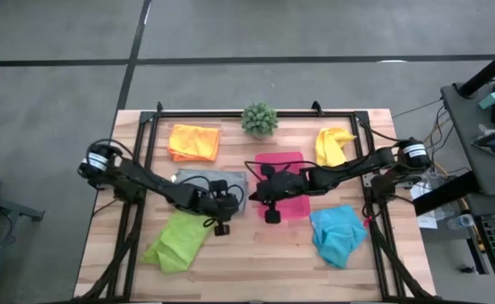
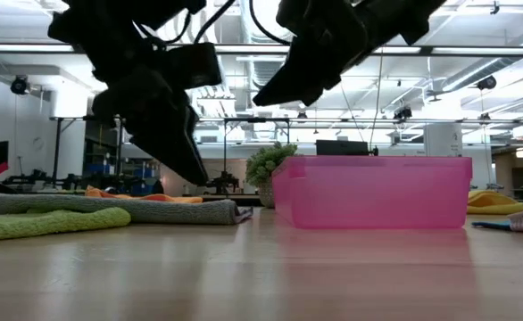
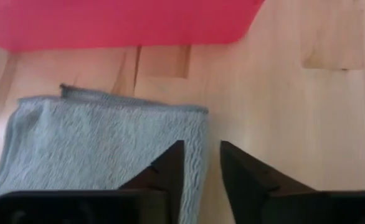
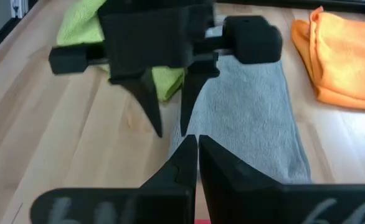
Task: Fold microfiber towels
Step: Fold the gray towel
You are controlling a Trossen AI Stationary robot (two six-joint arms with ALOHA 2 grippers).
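Observation:
The grey towel (image 1: 198, 180) lies folded flat on the table, left of the pink tray (image 1: 291, 160). My left gripper (image 1: 233, 205) hangs open just above the towel's near edge, by the corner nearest the tray (image 3: 198, 134). One finger stands over the cloth and the other over bare wood; the low view shows its tips (image 2: 199, 174) clear of the towel (image 2: 128, 209). My right gripper (image 4: 197, 142) is shut on nothing. It is raised over the tray's left rim and faces the left gripper (image 4: 172, 127). The orange (image 1: 193, 141), yellow (image 1: 333, 145), lime green (image 1: 177, 241) and turquoise (image 1: 338, 235) towels lie around them.
A small potted plant (image 1: 259, 119) stands at the far edge, between the orange and yellow towels. The lime green towel lies at the near left and the turquoise one at the near right. Bare wood shows between them along the near edge.

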